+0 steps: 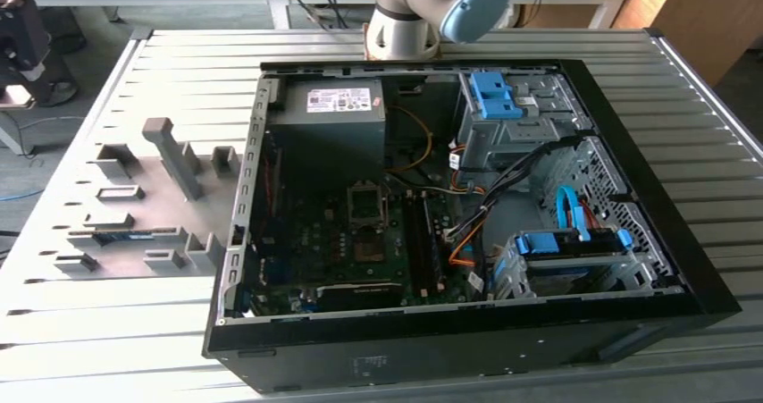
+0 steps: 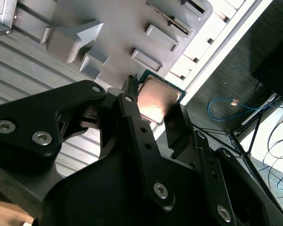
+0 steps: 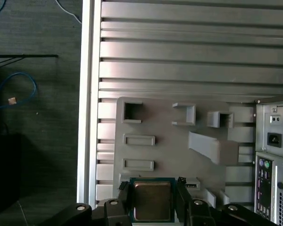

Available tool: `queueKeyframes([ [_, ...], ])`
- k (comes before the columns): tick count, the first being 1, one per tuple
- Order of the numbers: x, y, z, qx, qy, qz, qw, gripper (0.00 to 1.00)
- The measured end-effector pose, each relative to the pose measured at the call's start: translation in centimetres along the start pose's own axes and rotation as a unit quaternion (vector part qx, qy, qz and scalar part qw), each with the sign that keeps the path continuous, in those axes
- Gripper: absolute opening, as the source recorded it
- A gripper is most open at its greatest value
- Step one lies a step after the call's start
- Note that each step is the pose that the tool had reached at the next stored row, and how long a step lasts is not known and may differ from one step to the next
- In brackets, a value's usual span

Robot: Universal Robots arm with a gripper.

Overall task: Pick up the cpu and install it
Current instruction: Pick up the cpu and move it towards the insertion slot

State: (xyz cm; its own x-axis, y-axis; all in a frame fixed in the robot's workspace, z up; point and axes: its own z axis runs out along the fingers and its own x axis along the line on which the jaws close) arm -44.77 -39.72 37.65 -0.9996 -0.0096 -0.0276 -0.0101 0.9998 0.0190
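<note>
In both wrist views the cpu (image 3: 152,201) (image 2: 156,98), a small square chip with a pale metal top and a green rim, sits between my gripper's (image 3: 153,193) (image 2: 153,112) two black fingers (image 3: 124,197). The gripper is shut on the chip's opposite edges and holds it flat, raised above the grey holder tray (image 3: 170,150) on the slatted table. In the exterior view the open computer case (image 1: 477,331) lies on the table, with the black socket (image 1: 367,208) on its motherboard uncovered.
The grey tray (image 1: 143,206) with upright pegs and slots lies at the exterior view's left of the case. A grey power-supply box (image 1: 328,117), cables and blue drive brackets (image 1: 495,95) fill the case. The table edge (image 3: 87,94) borders the floor, where a blue cable (image 3: 19,89) lies.
</note>
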Motion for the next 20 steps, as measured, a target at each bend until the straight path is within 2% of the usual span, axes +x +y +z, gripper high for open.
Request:
queueKeyframes([
  [1, -0.41, 0.00, 0.01, 0.0001, 0.0003, 0.000, 1.0000, 0.47],
  [2, -1.29, -0.02, 0.04, 0.0003, 0.0008, 0.000, 1.0000, 0.47],
  [7, -2.95, -0.03, 0.09, 0.0006, 0.0015, 0.000, 1.0000, 0.47],
  [20, -5.74, -0.06, 0.18, 0.0008, 0.0019, 0.000, 1.0000, 0.47],
])
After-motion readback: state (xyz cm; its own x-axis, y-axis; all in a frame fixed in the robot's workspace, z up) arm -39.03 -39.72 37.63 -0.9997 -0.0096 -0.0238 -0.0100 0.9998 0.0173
